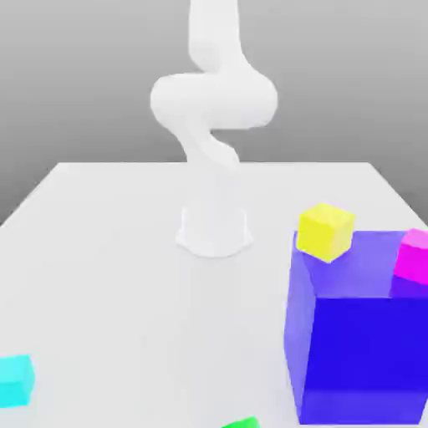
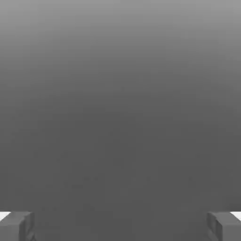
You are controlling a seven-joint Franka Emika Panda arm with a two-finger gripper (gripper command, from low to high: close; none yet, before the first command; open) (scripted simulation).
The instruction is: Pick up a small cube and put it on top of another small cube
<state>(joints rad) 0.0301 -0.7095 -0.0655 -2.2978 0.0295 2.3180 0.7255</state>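
A small yellow cube (image 1: pixel 325 231) and a small magenta cube (image 1: pixel 413 257) sit on top of a large blue block (image 1: pixel 359 351) at the exterior view's right. A small cyan cube (image 1: pixel 15 380) lies on the white table (image 1: pixel 109 276) near the front left. The top of a green cube (image 1: pixel 242 423) peeks in at the front edge. The white arm (image 1: pixel 213 100) rises from its base (image 1: pixel 214 230) at the table's middle and leaves the picture upward. In the hand view my gripper (image 2: pixel 120 226) is open, its two grey fingertips (image 2: pixel 16 226) far apart with nothing between them, facing plain grey background.
The big blue block takes up the front right of the table and stands much taller than the small cubes. The arm's round base stands at the centre back. The table's far edge runs behind the base.
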